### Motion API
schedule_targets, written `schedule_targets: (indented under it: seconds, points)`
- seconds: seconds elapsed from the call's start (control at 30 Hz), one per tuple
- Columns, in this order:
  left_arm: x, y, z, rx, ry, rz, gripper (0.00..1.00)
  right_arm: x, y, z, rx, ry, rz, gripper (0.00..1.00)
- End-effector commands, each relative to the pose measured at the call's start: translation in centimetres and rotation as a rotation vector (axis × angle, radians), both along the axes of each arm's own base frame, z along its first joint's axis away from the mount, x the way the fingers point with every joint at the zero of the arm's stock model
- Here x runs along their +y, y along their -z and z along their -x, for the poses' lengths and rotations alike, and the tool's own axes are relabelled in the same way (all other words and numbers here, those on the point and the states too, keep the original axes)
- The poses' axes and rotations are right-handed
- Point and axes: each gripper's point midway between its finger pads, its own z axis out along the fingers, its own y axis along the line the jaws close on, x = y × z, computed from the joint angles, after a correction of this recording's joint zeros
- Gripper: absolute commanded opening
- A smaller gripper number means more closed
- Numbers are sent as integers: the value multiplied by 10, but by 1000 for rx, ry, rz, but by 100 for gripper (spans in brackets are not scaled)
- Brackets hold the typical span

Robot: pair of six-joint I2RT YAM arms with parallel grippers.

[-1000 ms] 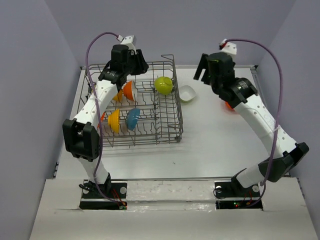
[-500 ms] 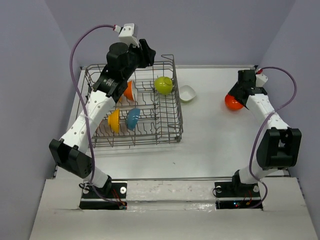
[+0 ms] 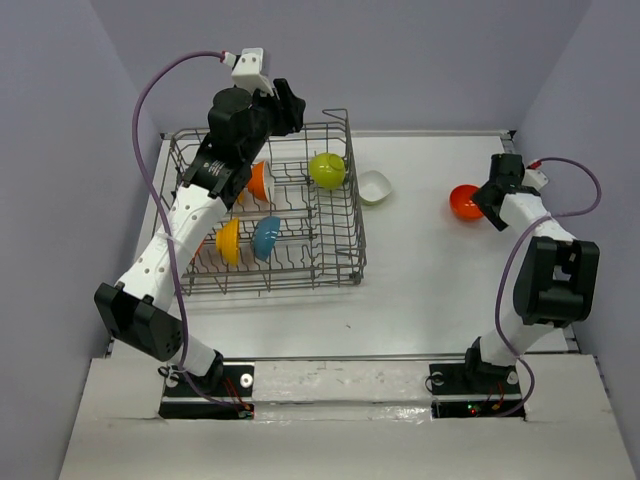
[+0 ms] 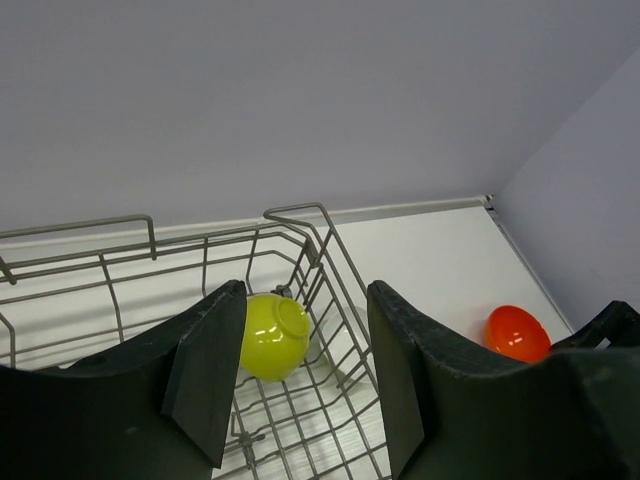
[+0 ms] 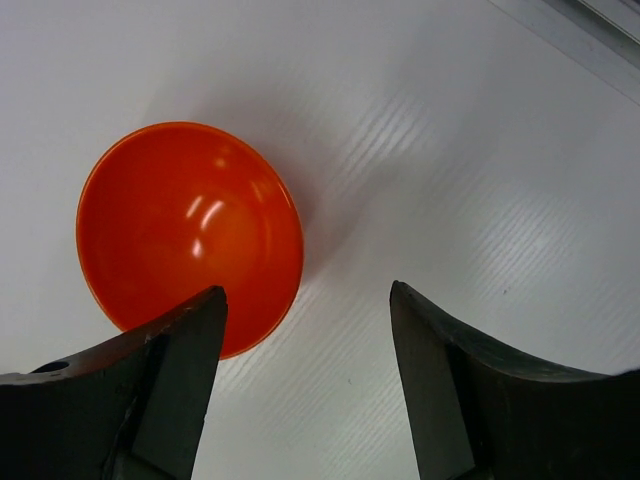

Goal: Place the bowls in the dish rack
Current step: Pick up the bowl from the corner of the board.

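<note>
left gripper (image 4: 305, 325): I've got it hanging over the far side of the dish rack (image 3: 356, 240), jaws spread, nothing between them
right gripper (image 5: 307, 300): low over the table (image 5: 470, 130) on the far right, jaws wide apart, not clamped on anything that I can see
red-orange bowl (image 5: 190, 225): mouth up on the table, well apart from the rack. On my right wrist cam one finger (image 5: 165, 390) overlaps its near rim and the bowl's edge pokes into the gap; can't tell if they actually touch
lime green bowl (image 4: 272, 335): in the rack's far right corner, its base turned toward my left wrist cam
white bowl (image 3: 374, 187): on the table just beside the rack's right wall, outside it
teal blue bowl (image 3: 266, 237) + orange-yellow bowl (image 3: 228, 241): on edge next to each other among the tines, left half of the rack
orange bowl (image 3: 258, 180): also on edge in the rack, further back, partly hidden by my left arm
</note>
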Motion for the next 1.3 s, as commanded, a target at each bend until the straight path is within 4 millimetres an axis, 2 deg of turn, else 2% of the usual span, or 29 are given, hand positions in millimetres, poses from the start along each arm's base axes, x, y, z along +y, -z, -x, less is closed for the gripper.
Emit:
schedule_targets:
  seconds: [0.0, 0.03, 0.27, 0.4, 0.5, 0.63, 0.77, 0.87, 1.0, 1.07, 1.2, 1.23, 1.27]
  points:
    - [6, -31, 8, -101, -7, 27, 61, -13, 2, -23, -80, 41, -15, 71]
    - [7, -31, 7, -100, -10, 25, 61, -15, 11, -25, -64, 45, -28, 70]
    - [7, -29, 6, -92, -15, 15, 61, -17, 22, -48, -71, 40, -66, 66]
    - [7, -27, 6, -89, -15, 12, 61, -22, 27, -56, -75, 49, -71, 54]
    - [7, -29, 6, -90, -13, 14, 62, -22, 25, -60, -87, 49, -73, 46]
    - [6, -29, 6, -87, -7, 12, 62, -25, 21, -61, -95, 56, -54, 45]
    - [4, -32, 7, -89, -1, 15, 61, -26, 17, -65, -106, 43, -48, 38]
    - [1, -34, 10, -91, 8, 16, 62, -24, 16, -68, -110, 33, -57, 28]
    - [1, -34, 13, -83, 4, 6, 62, -23, 16, -69, -111, 30, -62, 8]
    - [-1, -35, 16, -83, 10, 6, 62, -22, 14, -69, -115, 26, -64, 1]
    - [-18, -44, 25, -98, 59, -19, 61, -14, 5, -66, -137, -1, -91, 1]
    - [-33, -43, 34, -94, 104, -39, 61, -12, 1, -65, -147, -12, -98, 1]
    - [-41, -51, 37, -119, 125, -71, 61, -5, -13, -63, -175, -46, -114, 1]
